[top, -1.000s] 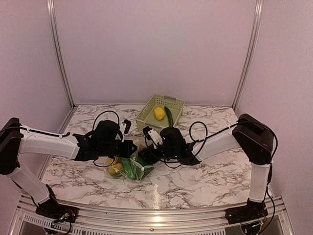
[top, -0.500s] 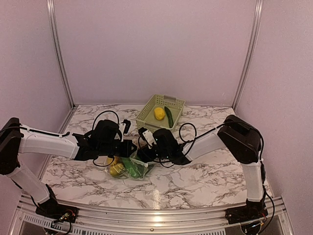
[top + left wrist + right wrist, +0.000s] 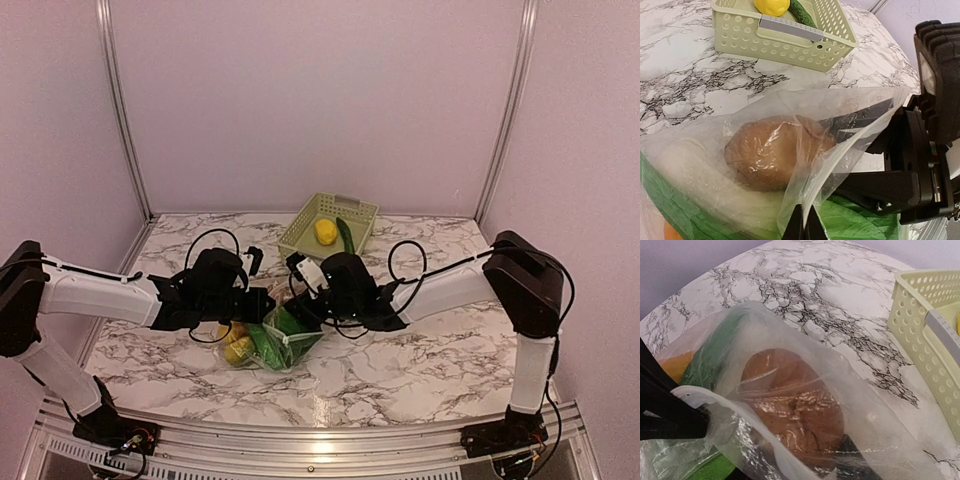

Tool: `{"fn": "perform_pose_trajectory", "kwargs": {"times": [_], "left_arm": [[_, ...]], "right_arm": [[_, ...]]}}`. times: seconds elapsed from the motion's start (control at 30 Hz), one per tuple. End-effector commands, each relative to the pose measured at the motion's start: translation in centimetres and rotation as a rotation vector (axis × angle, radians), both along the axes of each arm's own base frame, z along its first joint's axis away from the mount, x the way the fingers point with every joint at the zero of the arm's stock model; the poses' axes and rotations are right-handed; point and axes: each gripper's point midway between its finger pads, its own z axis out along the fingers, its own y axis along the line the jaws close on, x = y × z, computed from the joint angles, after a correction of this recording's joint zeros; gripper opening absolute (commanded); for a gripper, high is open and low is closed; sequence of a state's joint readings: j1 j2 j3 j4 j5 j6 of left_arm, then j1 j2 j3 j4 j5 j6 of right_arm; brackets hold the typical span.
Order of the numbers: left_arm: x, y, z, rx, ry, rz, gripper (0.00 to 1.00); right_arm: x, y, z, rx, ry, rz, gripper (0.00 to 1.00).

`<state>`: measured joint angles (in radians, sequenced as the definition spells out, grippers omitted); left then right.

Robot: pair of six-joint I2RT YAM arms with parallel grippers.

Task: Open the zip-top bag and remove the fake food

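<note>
Left tool (image 3: 802, 225): pinched shut on the bag (image 3: 765, 105) lip. Right tool (image 3: 832, 156): jaws apart, poking into the mouth by the brown piece (image 3: 772, 152), can't tell if gripping anything. Bag down on the desk (image 3: 400, 370), between both arms. Guessing thin, crinkly, slippery film, so best grabbed at the lip; food probably light and hard. From the left wrist, both right fingers (image 3: 860, 115) visible; from the right wrist, mostly film.

Pale green slotted plastic basket (image 3: 297, 243) (image 3: 790, 47) (image 3: 920, 315) sits at the back of the white, grey-veined marble tabletop (image 3: 420, 360) (image 3: 690, 75) (image 3: 805, 280), near the rear wall. A grey strip (image 3: 790, 28) (image 3: 942, 330) runs along one basket rim. Plain lilac walls (image 3: 320, 100) surround it, with metal corner rails (image 3: 122, 110).
</note>
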<state>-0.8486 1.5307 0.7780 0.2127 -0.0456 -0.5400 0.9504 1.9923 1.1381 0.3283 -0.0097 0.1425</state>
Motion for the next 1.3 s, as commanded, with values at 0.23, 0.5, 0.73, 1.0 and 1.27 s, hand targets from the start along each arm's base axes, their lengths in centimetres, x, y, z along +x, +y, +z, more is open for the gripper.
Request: {"fn": "perform_pose_trajectory", "kwargs": {"times": [0.23, 0.5, 0.73, 1.0, 1.27], "left_arm": [[0.9, 1.0, -0.3, 0.029, 0.0, 0.067, 0.0], [0.8, 1.2, -1.0, 0.04, 0.015, 0.072, 0.0], [0.5, 1.1, -1.4, 0.038, 0.021, 0.058, 0.0], [-0.5, -0.9, -0.7, 0.018, -0.003, -0.047, 0.0], [0.2, 0.1, -1.0, 0.066, -0.001, 0.045, 0.0]], "right_arm": [[-6.8, -1.0, -0.2, -0.034, 0.118, 0.117, 0.28], [-7.4, -2.7, 4.7, 0.01, 0.054, 0.104, 0.26], [-6.7, -3.1, 6.0, -0.003, 0.017, 0.086, 0.26], [-6.3, -1.5, 3.5, -0.011, 0.114, 0.14, 0.25], [-7.8, 0.7, 3.6, -0.129, -0.015, 0.223, 0.2]]}}
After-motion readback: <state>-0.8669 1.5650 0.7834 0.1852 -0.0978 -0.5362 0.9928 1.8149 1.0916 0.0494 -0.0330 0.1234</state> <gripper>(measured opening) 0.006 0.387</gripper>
